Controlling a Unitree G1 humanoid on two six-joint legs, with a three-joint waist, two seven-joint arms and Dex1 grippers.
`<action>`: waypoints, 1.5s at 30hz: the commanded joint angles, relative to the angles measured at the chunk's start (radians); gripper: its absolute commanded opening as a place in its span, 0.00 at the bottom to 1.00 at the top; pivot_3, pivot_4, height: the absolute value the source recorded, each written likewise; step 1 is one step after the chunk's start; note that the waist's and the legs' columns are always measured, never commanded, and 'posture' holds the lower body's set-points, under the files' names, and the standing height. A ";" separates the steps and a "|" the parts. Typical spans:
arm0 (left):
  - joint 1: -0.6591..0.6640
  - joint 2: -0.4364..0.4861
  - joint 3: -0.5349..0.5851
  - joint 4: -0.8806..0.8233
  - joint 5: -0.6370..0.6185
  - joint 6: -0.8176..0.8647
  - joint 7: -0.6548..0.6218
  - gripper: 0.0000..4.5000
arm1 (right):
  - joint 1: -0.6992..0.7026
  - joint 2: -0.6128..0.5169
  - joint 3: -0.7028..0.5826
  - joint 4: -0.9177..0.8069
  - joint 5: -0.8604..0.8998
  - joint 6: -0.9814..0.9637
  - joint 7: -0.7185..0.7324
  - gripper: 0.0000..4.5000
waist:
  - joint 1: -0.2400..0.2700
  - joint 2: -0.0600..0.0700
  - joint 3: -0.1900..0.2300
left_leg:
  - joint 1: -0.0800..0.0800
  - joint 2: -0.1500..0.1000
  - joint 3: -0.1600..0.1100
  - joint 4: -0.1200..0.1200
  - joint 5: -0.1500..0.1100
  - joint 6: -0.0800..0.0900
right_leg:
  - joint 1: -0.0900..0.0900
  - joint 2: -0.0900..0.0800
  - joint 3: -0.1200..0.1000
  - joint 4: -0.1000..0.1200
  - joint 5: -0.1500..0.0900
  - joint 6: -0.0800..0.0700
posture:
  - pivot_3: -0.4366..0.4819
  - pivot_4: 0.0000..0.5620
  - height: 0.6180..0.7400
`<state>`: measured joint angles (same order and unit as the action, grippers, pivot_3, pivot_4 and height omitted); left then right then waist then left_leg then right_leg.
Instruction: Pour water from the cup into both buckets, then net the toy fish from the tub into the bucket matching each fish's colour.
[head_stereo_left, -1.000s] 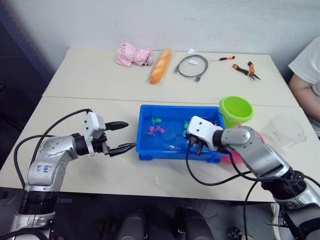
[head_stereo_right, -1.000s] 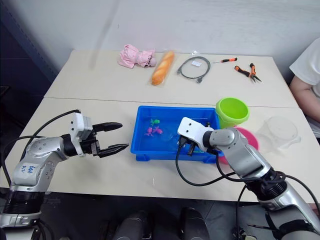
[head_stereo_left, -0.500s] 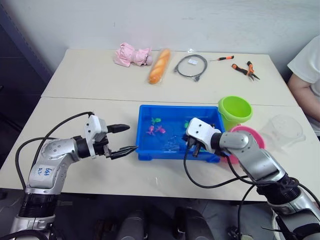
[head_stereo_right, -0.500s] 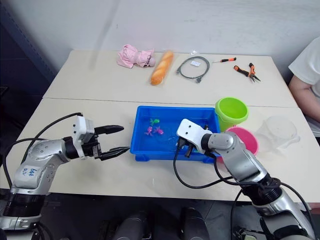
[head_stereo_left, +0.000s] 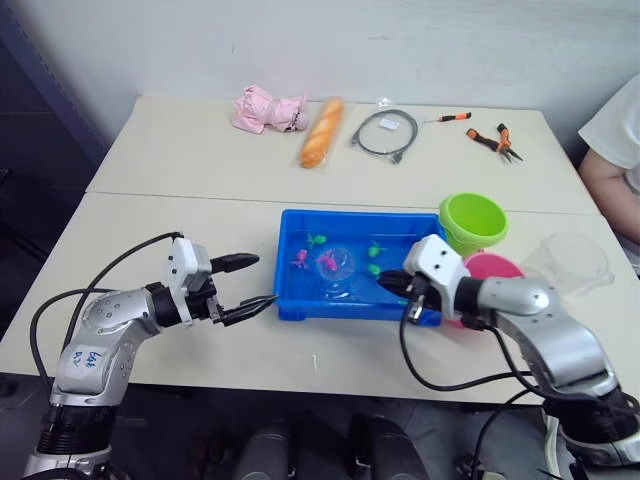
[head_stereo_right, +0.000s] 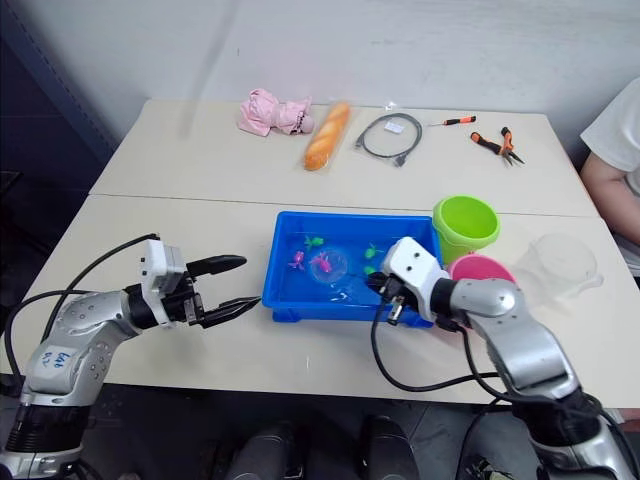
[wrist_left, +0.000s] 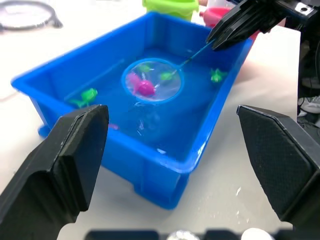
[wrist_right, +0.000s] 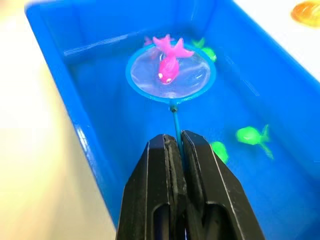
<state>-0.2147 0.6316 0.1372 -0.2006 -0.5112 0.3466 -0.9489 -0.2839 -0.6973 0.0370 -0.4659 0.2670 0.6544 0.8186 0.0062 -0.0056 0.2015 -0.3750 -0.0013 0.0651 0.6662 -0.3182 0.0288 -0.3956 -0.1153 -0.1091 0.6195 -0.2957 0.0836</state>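
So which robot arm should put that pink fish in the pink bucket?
The right one, probably. Its right gripper is already shut on the net handle, with a pink fish lying in the hoop, and the pink bucket sits right beside that arm. The left gripper is open, outside the tub.

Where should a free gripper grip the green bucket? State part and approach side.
Grip the green bucket by its upper rim, coming from above on its far side. It stands upright with an open mouth and tapers downward, so the side walls would likely slip; the tub and the pink bucket crowd its near sides.
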 joint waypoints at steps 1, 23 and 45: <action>-0.028 0.027 -0.007 -0.091 -0.051 0.049 -0.016 0.98 | 0.072 -0.003 -0.063 -0.058 0.034 -0.059 0.004 0.00 | -0.001 0.000 0.000 | 0.000 0.000 0.000 0.000 0.000 0.000 | 0.000 0.000 0.000 0.000 0.000 0.000 | 0.48 0.27 1.00; -0.292 -0.024 -0.137 0.023 -0.061 0.083 -0.146 0.98 | 0.504 -0.001 -0.703 -0.270 0.258 -0.160 -0.015 0.00 | 0.021 0.000 0.000 | 0.001 0.000 0.001 0.000 0.000 0.000 | 0.002 0.001 0.000 -0.001 0.000 0.000 | 0.48 0.27 1.00; -0.335 -0.127 -0.211 0.102 -0.031 0.044 -0.192 0.98 | 0.816 0.271 -0.818 0.174 -0.211 -1.073 -0.181 0.00 | 0.007 0.000 0.000 | 0.007 0.000 0.005 -0.001 0.001 -0.002 | 0.002 0.002 0.006 -0.001 0.000 0.000 | 0.48 0.27 1.00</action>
<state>-0.5532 0.5035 -0.0848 -0.0654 -0.5429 0.4024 -1.1455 0.5326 -0.4250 -0.7754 -0.2905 0.0883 -0.3800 0.6848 0.0132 -0.0053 0.2011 -0.3682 -0.0015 0.0699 0.6648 -0.3174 0.0271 -0.3934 -0.1136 -0.1032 0.6188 -0.2957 0.0840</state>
